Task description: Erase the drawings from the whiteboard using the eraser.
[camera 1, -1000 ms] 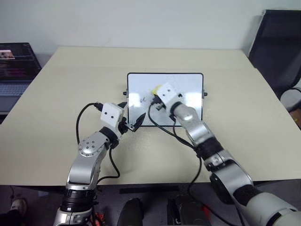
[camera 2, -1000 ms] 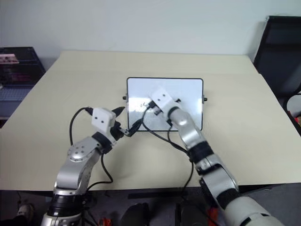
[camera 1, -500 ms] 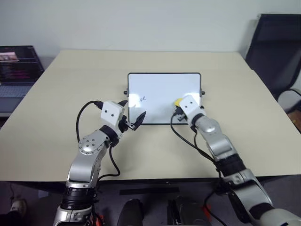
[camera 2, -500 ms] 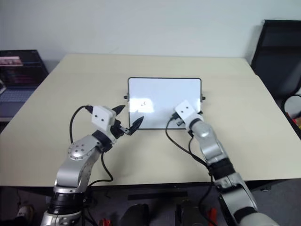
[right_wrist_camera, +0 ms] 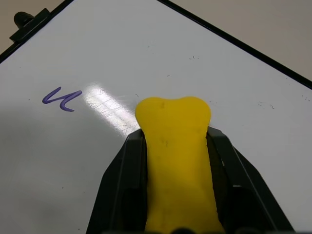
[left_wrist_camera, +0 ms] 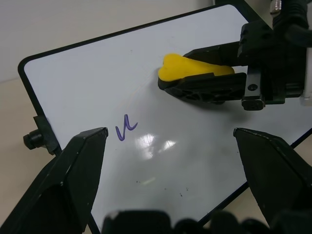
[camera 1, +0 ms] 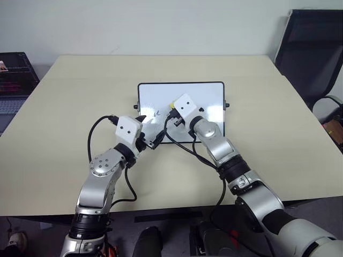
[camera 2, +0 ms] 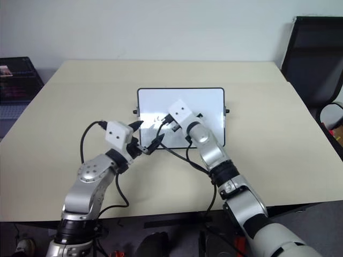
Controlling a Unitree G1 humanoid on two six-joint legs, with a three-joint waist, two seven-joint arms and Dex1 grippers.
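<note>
The whiteboard (camera 1: 209, 96) lies flat in the middle of the table. One of the drawings (left_wrist_camera: 126, 130), a small purple u-shaped squiggle, sits near the board's left side (camera 1: 157, 113). My right gripper (right_wrist_camera: 174, 141) is shut on the yellow eraser (right_wrist_camera: 173, 117), which presses on the board's centre-left, just right of the squiggle (camera 1: 172, 104). My left gripper (camera 1: 150, 129) hovers open over the board's near left corner, with nothing between its fingers (left_wrist_camera: 73, 180).
The board rests on a beige table (camera 1: 69, 118) with wide bare room all around it. A dark laptop (camera 1: 10, 80) stands off the table's left edge. A black chair (camera 1: 311, 48) is at the back right.
My right gripper swept the eraser to the board's lower right, then back left to beside the squiggle. The left arm stayed put. The camera shifted slightly.
</note>
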